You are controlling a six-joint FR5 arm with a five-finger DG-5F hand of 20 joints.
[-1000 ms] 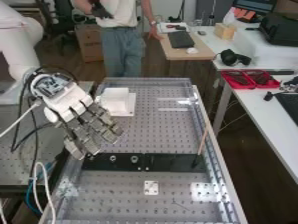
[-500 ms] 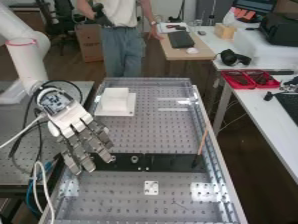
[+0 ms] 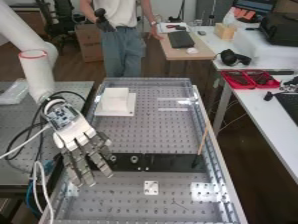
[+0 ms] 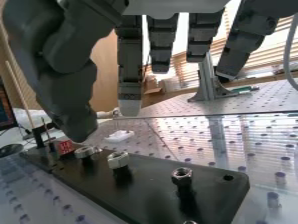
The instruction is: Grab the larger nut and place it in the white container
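In the high view, the grey hand (image 3: 75, 134) hangs left of centre, fingers straight and apart, over one end of the flat black bar (image 3: 174, 162). Just beside it stands the larger nut (image 3: 113, 158), shiny, six-sided metal, between the smaller nut (image 4: 181, 176) and the bearing (image 3: 134, 159). The boxy white container (image 3: 115, 99) sits farther up on the perforated metal table (image 3: 146, 135).
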